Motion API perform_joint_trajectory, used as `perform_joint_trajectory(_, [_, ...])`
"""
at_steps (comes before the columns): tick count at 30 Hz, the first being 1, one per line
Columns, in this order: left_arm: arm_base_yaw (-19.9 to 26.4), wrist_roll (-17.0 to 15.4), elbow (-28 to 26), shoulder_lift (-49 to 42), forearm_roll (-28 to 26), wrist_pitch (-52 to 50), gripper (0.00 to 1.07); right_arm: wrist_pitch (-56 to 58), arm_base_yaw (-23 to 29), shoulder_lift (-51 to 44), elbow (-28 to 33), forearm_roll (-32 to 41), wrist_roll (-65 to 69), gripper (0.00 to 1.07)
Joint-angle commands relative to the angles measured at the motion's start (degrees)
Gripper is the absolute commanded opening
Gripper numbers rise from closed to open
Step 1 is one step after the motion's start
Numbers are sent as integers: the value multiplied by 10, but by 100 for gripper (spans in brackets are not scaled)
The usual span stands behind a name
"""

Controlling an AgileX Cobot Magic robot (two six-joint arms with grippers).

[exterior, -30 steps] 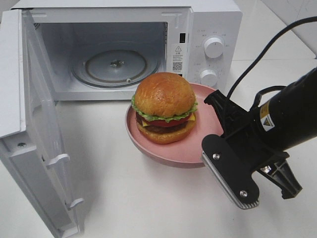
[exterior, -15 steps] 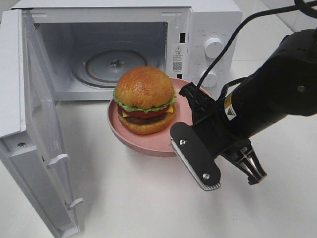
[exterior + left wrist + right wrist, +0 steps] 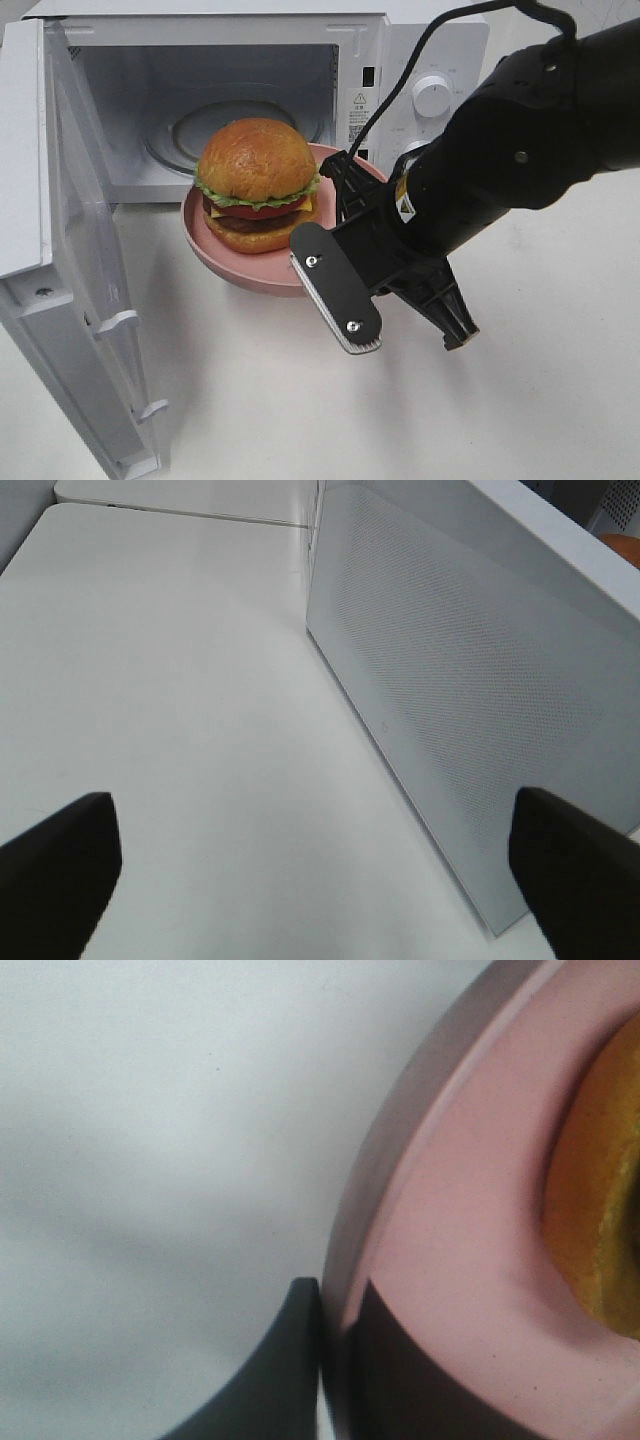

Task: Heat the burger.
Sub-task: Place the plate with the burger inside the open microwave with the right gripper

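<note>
Two jaws of the right gripper (image 3: 338,1305) pinch the rim of the pink plate (image 3: 215,262) at about its 4 o'clock edge. The burger (image 3: 258,185) sits mid-plate, with the open microwave (image 3: 430,40) at its 12 o'clock. The left gripper (image 3: 315,865), spread wide and empty, faces the outer side of the door (image 3: 470,700).

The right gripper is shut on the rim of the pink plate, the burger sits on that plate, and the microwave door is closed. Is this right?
Only the door is wrong: the exterior high view shows the microwave door wide open. The right gripper is indeed shut on the rim of the pink plate, with the burger on that plate.
</note>
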Motion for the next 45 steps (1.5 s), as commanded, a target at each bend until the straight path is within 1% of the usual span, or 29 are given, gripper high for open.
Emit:
perform_joint_trajectory(1, [0,1,2,-8,-2,-5,98,-29,2,10,-29,-6,21,0])
perform_joint_trajectory(6, [0,1,2,-8,-2,-5,98,-23,7,32,-57,-14,36,0])
perform_joint_trajectory(9, [0,1,2,-8,-2,-5,98,-21,7,36,-64,-14,38,0])
perform_joint_trajectory(11, [0,1,2,-8,-2,-5,98,-13,7,52,-89,-18,49,0])
perform_joint_trajectory(12, [0,1,2,-8,-2,-5,98,-13,7,52,-89,-18,49,0])
perform_joint_trajectory(14, [0,1,2,-8,-2,-5,98,-13,7,64,-107,-18,49,0])
perform_joint_trajectory(23, [0,1,2,-8,-2,-5,98,-10,7,100,-146,-18,50,0])
perform_joint_trajectory(28, [0,1,2,-8,-2,-5,98,10,7,126,-173,-18,54,0])
perform_joint_trajectory(36, [0,1,2,-8,-2,-5,98,14,7,158,-217,-33,100,0])
perform_joint_trajectory(43, [0,1,2,-8,-2,-5,98,16,7,182,-249,-33,110,0])
perform_joint_trajectory(45, [0,1,2,-8,-2,-5,98,29,7,198,-272,-42,133,0])
